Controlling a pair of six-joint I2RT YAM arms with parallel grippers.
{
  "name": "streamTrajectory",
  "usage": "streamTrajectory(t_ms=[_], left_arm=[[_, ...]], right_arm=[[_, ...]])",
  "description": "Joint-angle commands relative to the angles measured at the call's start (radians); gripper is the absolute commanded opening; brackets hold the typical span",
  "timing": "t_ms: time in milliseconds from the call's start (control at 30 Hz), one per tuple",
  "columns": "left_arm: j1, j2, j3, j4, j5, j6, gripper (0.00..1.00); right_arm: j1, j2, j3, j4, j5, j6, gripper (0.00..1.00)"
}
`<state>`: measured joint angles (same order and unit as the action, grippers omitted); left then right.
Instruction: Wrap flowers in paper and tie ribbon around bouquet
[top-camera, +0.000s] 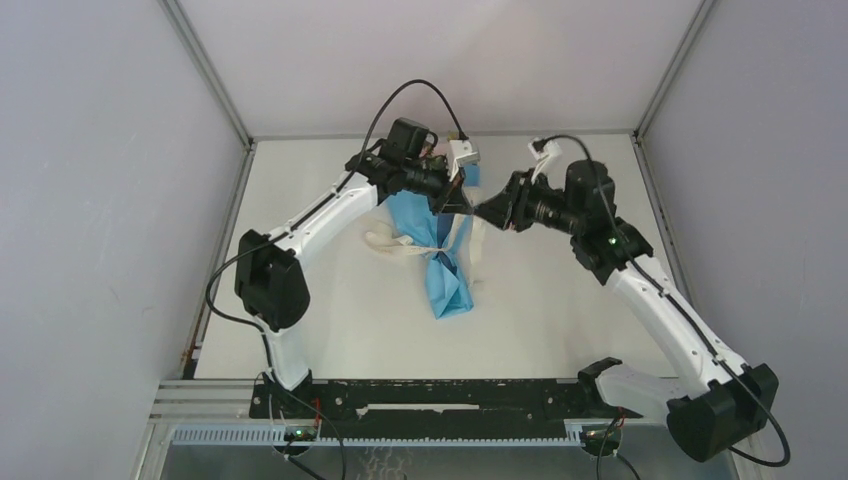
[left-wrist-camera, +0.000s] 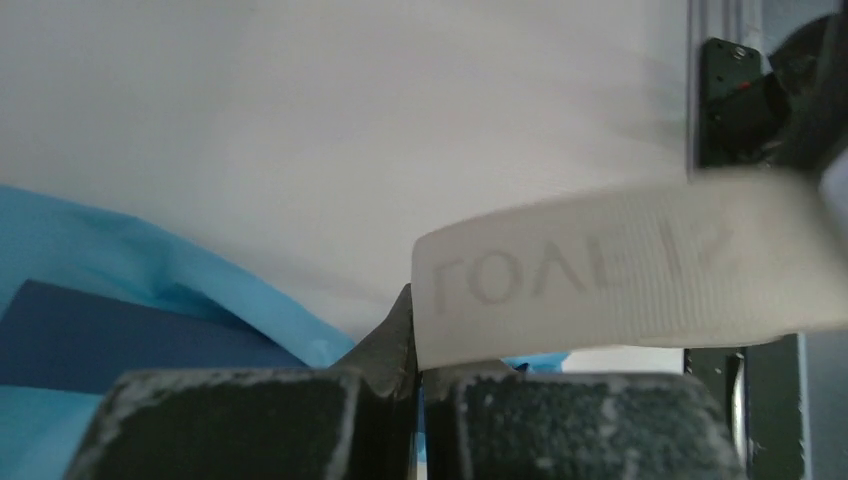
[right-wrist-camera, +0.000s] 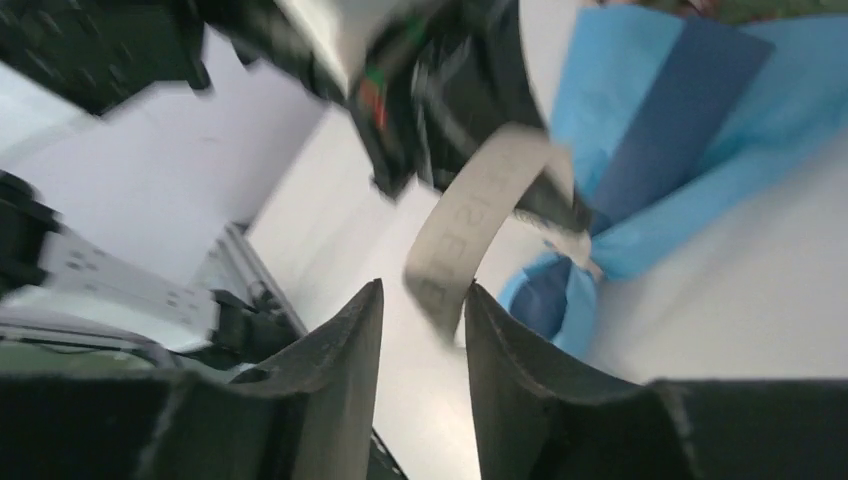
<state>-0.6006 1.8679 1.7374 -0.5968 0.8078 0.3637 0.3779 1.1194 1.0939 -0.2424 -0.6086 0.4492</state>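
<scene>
left gripper (left-wrist-camera: 415, 395) pinching cream lettered fabric ribbon (left-wrist-camera: 620, 265), jaws closed | right gripper (right-wrist-camera: 425, 310) hovering just right of it, jaws parted, gripping nothing | light-blue paper-cone bouquet (top-camera: 445, 270) lying mid white table (top-camera: 340, 330), tip pointing near

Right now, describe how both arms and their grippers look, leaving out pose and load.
The left arm and right arm have white link shells with bulky black joint housings. A thin black cable loops above the left wrist. A small green light glows on the right arm. The left gripper has blocky dark fingers, scuffed whitish; the right gripper has dark tapered fingers.
</scene>
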Motion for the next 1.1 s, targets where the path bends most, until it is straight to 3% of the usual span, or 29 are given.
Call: streamTrajectory(t_ms=[0, 67, 133, 267, 333, 400, 600, 767, 967, 1067], left_arm=[[0.042, 0.027, 0.044, 0.121, -0.096, -0.107, 0.00], [0.056, 0.046, 0.061, 0.122, -0.099, -0.122, 0.00], [0.064, 0.051, 0.069, 0.123, -0.094, -0.130, 0.00], [0.065, 0.028, 0.064, 0.119, -0.084, -0.144, 0.00], [0.064, 0.010, 0.073, 0.103, -0.068, -0.159, 0.00], [0.064, -0.015, 0.082, 0.093, -0.042, -0.178, 0.00], [0.065, -0.030, 0.152, 0.027, -0.006, -0.200, 0.00], [0.065, -0.031, 0.216, -0.015, 0.015, -0.209, 0.00], [0.064, -0.030, 0.154, -0.025, -0.019, -0.160, 0.00], [0.064, -0.023, 0.119, -0.024, -0.027, -0.143, 0.00]], right_arm=[[0.177, -0.137, -0.115, -0.075, 0.379, -0.164, 0.49], [0.232, -0.168, -0.245, 0.087, 0.330, -0.131, 0.52], [0.258, -0.139, -0.357, 0.246, 0.288, -0.099, 0.47], [0.260, 0.093, -0.369, 0.351, 0.288, -0.092, 0.14], [0.250, 0.194, -0.366, 0.429, 0.249, -0.079, 0.04], [0.246, 0.285, -0.353, 0.471, 0.219, -0.067, 0.01], [0.248, 0.471, -0.351, 0.476, 0.225, -0.020, 0.00], [0.280, 0.524, -0.387, 0.509, 0.213, 0.027, 0.00], [0.288, 0.399, -0.408, 0.486, 0.206, 0.015, 0.00], [0.280, 0.251, -0.406, 0.456, 0.172, -0.037, 0.15]])
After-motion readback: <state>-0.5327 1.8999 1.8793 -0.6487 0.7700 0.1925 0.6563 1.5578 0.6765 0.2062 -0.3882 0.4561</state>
